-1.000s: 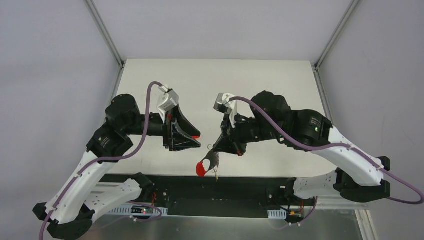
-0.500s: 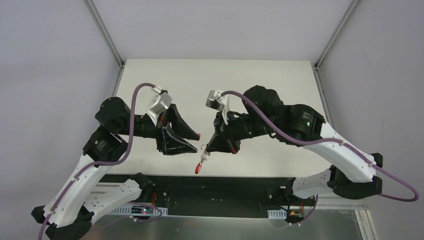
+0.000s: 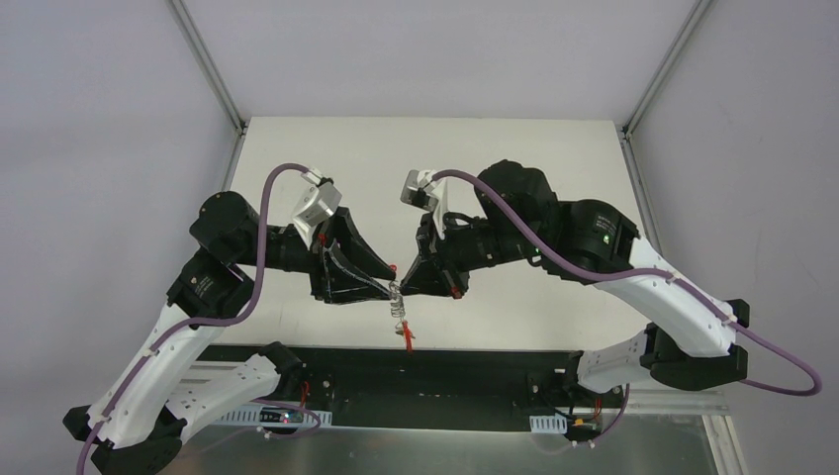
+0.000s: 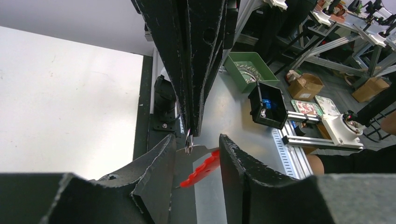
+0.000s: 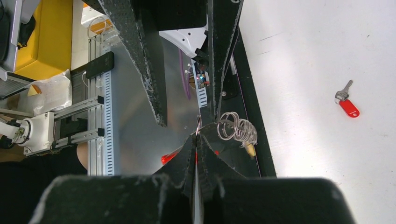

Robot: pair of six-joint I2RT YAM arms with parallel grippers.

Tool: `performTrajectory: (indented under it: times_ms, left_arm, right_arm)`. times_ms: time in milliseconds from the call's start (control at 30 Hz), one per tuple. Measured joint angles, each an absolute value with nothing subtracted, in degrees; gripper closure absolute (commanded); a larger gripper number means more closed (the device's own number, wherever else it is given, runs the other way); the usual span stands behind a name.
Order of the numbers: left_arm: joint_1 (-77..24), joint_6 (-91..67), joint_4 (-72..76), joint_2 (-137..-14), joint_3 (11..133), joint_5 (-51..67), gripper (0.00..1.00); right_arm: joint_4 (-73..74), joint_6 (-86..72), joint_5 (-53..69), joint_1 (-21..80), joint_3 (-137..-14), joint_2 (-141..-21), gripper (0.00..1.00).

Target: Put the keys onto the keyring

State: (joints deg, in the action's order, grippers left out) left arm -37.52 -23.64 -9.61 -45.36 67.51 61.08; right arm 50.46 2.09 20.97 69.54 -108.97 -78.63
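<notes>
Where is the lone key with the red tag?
In the right wrist view, the red-tagged key lies alone on the white table toward the picture's right edge, apart from the silver rings by the right hand.

Black-and-white arms [image 3: 163, 346]; purple cables [image 3: 263, 223]; matte black claws [image 3: 392, 280].

We see a white table [image 3: 495, 158] between grey walls [image 3: 99, 119]. Beyond its near edge stand a green bin [image 4: 236, 74], a black box [image 4: 268, 105] and cardboard boxes [image 4: 306, 86]. Elsewhere, a yellow crate [image 5: 51, 37] sits near a plastic bag [image 5: 51, 95].
</notes>
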Motion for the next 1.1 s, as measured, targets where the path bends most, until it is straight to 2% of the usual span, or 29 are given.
performTrajectory:
  times_ms: [400, 600, 800, 900, 1000, 1100]
  left_arm:
    - [-37.5, -23.6, -9.2, -45.6, 66.9, 61.5, 0.84]
    - [-37.5, -23.6, -9.2, -45.9, 66.8, 61.6, 0.84]
    - [-37.5, -23.6, -9.3, -46.0, 66.6, 61.6, 0.79]
    - [-37.5, -23.6, -9.3, -46.0, 66.6, 61.6, 0.86]
    - [-37.5, -23.7, -9.3, -46.1, 66.6, 61.7, 0.98]
    - [-37.5, -23.7, -9.3, -46.4, 66.6, 61.9, 1.0]
  right_arm:
    - [50.4, 1.9, 21.5, 69.5, -109.7, -79.9, 1.0]
    - [50.4, 1.9, 21.5, 69.5, -109.7, -79.9, 1.0]
    - [50.4, 2.0, 21.5, 69.5, -109.7, -79.9, 1.0]
    - [50.3, 2.0, 21.5, 69.5, -109.7, -79.9, 1.0]
    - [50.3, 2.0, 21.5, 69.5, -109.7, -79.8, 1.0]
    - [50.3, 2.0, 21.5, 69.5, -109.7, -79.7, 1.0]
